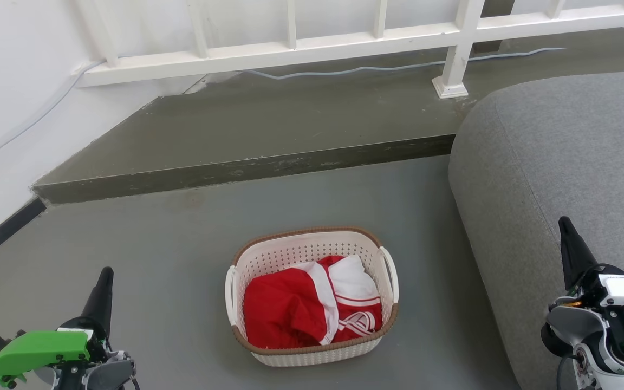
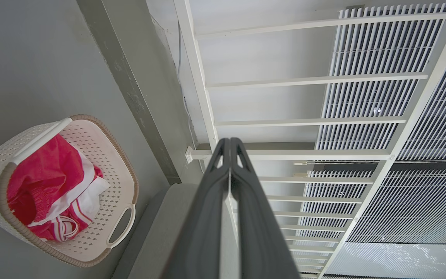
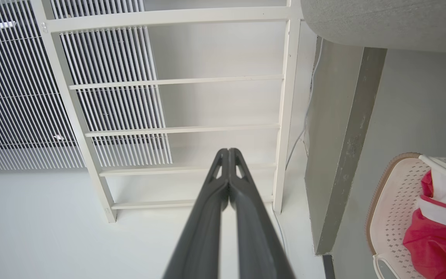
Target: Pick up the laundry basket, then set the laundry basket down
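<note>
Left gripper (image 2: 229, 142) and right gripper (image 3: 229, 151) both clenched empty; laundry basket (image 1: 301, 252) floor hidden under red-and-white clothes (image 1: 290, 311)

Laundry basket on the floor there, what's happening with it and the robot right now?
Nothing is holding the laundry basket yet. It sits on the grey floor beside a grey sofa, with red-and-white clothes inside. The left gripper and right gripper hang on either side, well apart from it, jaws shut and empty. The pickup has not begun.
</note>
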Controlling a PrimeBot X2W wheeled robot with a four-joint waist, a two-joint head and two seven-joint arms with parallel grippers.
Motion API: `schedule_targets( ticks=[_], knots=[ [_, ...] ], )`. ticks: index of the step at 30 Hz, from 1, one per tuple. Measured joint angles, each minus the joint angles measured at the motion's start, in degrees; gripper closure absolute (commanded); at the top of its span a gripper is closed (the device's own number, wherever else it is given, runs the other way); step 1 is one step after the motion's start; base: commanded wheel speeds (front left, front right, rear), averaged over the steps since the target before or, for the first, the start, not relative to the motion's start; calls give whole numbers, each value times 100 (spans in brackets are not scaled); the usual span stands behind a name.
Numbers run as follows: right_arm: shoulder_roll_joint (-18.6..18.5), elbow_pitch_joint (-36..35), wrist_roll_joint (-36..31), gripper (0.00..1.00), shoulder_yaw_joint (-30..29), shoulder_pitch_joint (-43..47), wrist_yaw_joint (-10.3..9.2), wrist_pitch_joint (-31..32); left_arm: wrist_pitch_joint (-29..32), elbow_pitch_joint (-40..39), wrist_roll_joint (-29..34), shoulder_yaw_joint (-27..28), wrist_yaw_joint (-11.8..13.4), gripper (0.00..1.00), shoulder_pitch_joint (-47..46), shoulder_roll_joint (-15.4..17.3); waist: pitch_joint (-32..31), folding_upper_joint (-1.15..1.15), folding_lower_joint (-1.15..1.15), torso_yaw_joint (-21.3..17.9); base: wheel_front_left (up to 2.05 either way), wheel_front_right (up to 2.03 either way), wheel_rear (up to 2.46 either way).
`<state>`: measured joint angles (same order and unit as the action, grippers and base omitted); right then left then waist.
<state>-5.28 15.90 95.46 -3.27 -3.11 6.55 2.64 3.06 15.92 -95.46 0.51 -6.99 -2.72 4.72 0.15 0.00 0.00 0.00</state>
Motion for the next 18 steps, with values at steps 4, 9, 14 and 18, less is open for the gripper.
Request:
schedule_targets(
  ticks=[4, 9, 14, 18],
  knots=[
    [0, 4, 0, 100, -1, 0, 0, 0, 0, 1, 0, 3, 0, 100, -1, 0, 0, 0, 0, 0, 0, 0, 0],
    [2, 10, 0, 100, -4, -1, 0, 1, 0, 2, 0, 5, 0, 100, -2, 0, 0, 0, 0, 0, 0, 0, 0],
    [3, 13, 0, 100, -7, -1, 0, 1, 25, 3, 0, 9, 0, 100, -5, -1, 0, 0, 0, 0, 0, 0, 0],
    [4, 15, 0, 100, -8, -1, 0, 1, 25, 7, 0, 10, 0, 100, -21, -2, 0, 0, 0, 0, 0, 0, 0]
  ],
)
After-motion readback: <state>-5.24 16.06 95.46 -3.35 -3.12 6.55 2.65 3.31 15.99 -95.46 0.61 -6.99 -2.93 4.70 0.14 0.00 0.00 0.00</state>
